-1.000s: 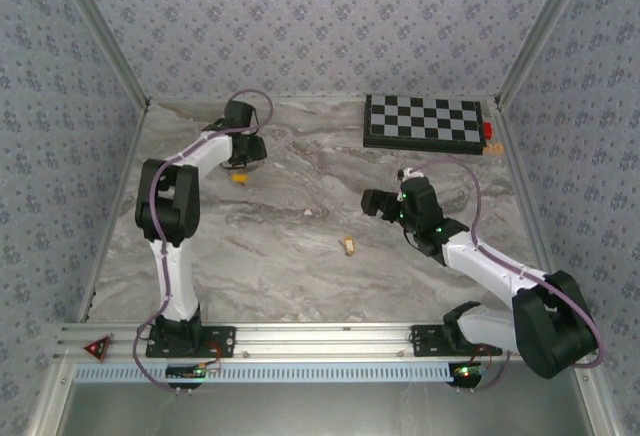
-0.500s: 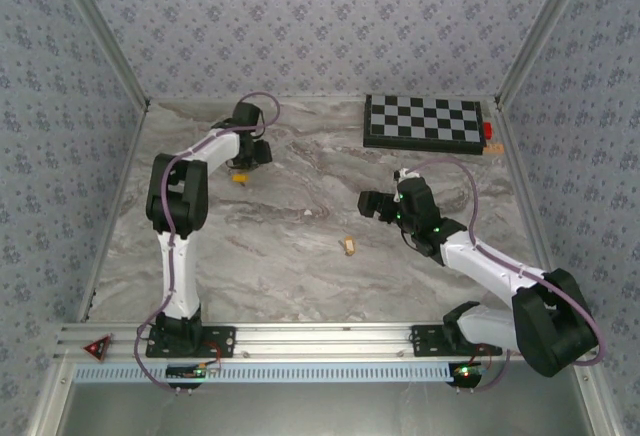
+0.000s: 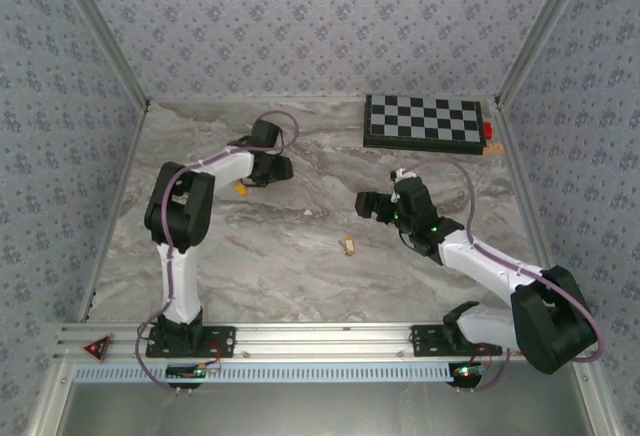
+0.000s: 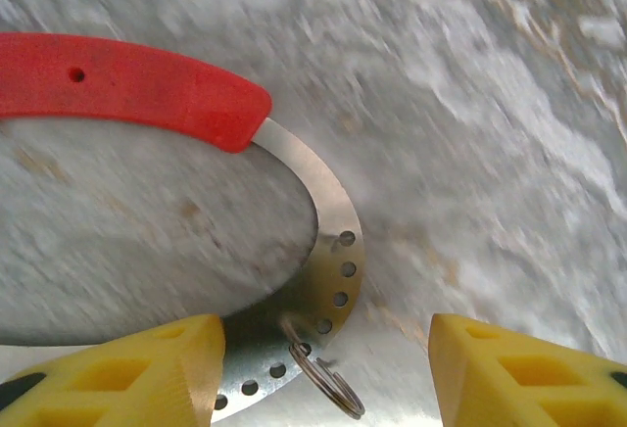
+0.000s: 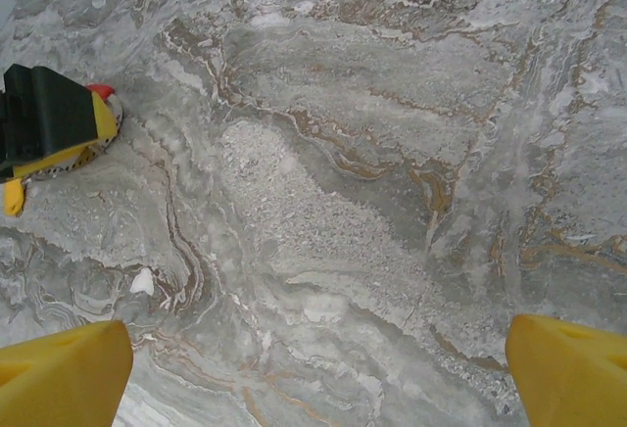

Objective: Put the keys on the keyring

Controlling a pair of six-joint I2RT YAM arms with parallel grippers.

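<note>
While my left gripper [image 4: 328,368] stood spread astride the keyring [image 4: 147,89], my right gripper [image 5: 315,368] hung spread above the surface [image 5: 392,153].

On the marble table [image 3: 200,276], the left end effector [image 3: 280,168] is toward the far side, near the yellow key [image 3: 240,190]. The orange-tan key [image 3: 348,246] lies mid-table, near the right end effector [image 3: 364,206]. 1 checkerboard [image 3: 425,121] rests at the far right.
</note>
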